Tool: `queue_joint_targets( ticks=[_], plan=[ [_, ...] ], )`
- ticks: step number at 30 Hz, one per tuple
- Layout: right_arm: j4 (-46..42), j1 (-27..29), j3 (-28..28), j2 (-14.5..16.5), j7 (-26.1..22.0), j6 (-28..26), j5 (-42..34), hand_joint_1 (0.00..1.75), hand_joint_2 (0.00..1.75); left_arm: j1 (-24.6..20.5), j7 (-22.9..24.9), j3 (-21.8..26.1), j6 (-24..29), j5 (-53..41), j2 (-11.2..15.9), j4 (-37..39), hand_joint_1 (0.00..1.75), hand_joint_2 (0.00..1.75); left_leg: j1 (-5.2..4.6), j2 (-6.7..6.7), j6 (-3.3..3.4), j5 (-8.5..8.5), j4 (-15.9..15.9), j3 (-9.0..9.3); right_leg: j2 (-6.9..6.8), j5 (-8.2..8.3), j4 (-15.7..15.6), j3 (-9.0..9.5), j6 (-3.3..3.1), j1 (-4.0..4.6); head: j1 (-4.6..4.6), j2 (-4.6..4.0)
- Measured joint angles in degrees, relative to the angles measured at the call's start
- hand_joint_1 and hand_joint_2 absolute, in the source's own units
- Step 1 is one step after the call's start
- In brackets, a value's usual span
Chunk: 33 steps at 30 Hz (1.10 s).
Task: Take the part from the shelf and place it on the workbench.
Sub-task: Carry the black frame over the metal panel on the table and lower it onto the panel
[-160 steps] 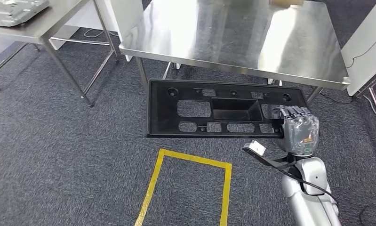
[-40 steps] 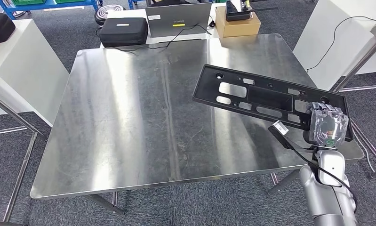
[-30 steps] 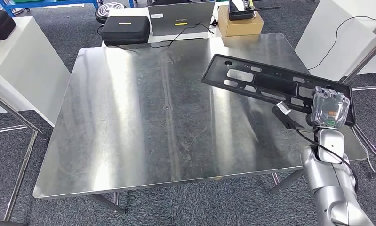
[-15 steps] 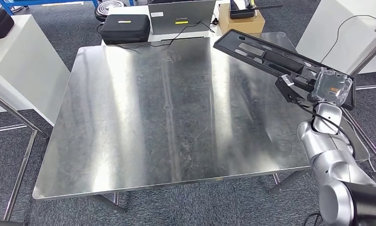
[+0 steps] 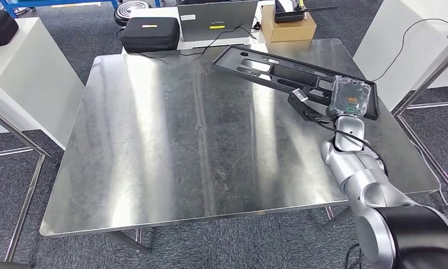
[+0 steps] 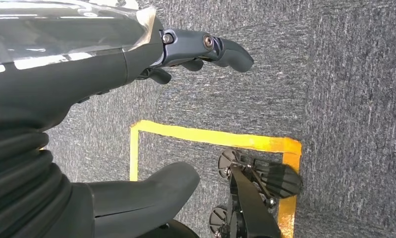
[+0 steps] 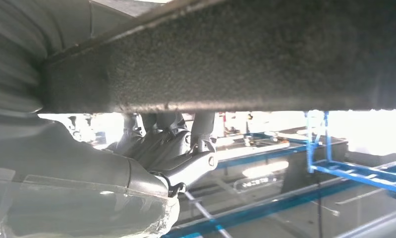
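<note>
The part is a long black plastic panel [image 5: 277,68] with several cut-outs. My right hand [image 5: 350,98] grips its near right end and holds it tilted over the far right of the steel workbench [image 5: 171,140]. Whether its far end touches the bench top I cannot tell. In the right wrist view the panel's dark edge [image 7: 235,59] runs across the frame, with the right hand [image 7: 101,168] wrapped around it. In the left wrist view my left hand [image 6: 136,54] hangs over the carpet with its fingers apart and nothing in them.
Behind the bench stand a black case [image 5: 150,32], a laptop [image 5: 217,19] with cables and a cardboard box [image 5: 291,25]. White cabinets [image 5: 19,84] flank the bench on both sides. Yellow floor tape [image 6: 210,139] marks the carpet under the left hand.
The camera first turned from the floor and tables up to the workbench. Over the last second my right hand swung the panel left over the bench's far side.
</note>
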Motion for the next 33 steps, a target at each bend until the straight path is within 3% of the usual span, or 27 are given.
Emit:
queue_joint_targets(
  ticks=[28, 32, 33],
  plan=[
    [1.4, -1.4, 4.7, 4.9, 0.4, 2.0, 0.0, 1.75, 1.75, 0.0, -1.1, -1.1, -2.2, 0.0, 0.1, 0.0, 0.0, 1.75, -0.01, -0.01, 0.0, 0.0, 0.1, 0.05, -0.02, 0.0, 0.0, 0.12, 0.0, -0.01, 0.01, 0.0],
    [1.4, -1.4, 4.8, 4.7, 0.8, 2.0, 0.0, 0.0, 0.0, 0.0, -1.4, -1.3, -3.3, -0.3, 0.2, 0.0, 0.0, 1.75, -0.02, 0.0, 0.0, -0.01, 0.1, 0.05, -0.02, 0.0, 0.0, 0.12, 0.0, -0.02, 0.01, 0.0],
    [1.4, -1.4, 4.8, 4.6, 0.9, 2.0, 0.0, 0.0, 0.0, 0.0, -1.5, -1.3, -3.5, -0.5, 0.3, 0.0, 0.0, 1.75, -0.02, 0.0, 0.0, -0.01, 0.1, 0.05, -0.02, 0.0, 0.0, 0.12, 0.0, -0.02, 0.02, 0.0]
  ],
)
